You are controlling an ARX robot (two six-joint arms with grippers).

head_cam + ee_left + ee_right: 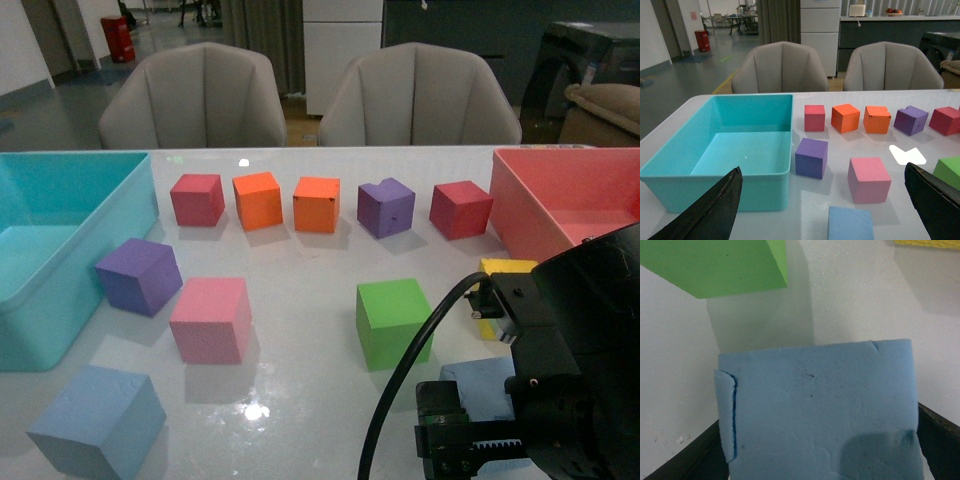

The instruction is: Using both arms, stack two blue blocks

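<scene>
One pale blue block [95,420] rests on the white table at the front left. In the left wrist view this blue block [851,223] lies just ahead of my open left gripper [822,207], whose black fingers [710,210] stand wide apart on either side. The left gripper is out of the front view. The other blue block [485,390] sits low at the front right, partly behind the black right arm [570,370]. It fills the right wrist view [820,410], and my right gripper [820,455] is open around its sides.
A turquoise bin [60,260] stands at the left and a red bin [570,200] at the right. A green cube [393,320] and a yellow cube [505,268] lie near the right arm. Pink [210,320] and purple [140,275] cubes sit centre-left. Several cubes line the back.
</scene>
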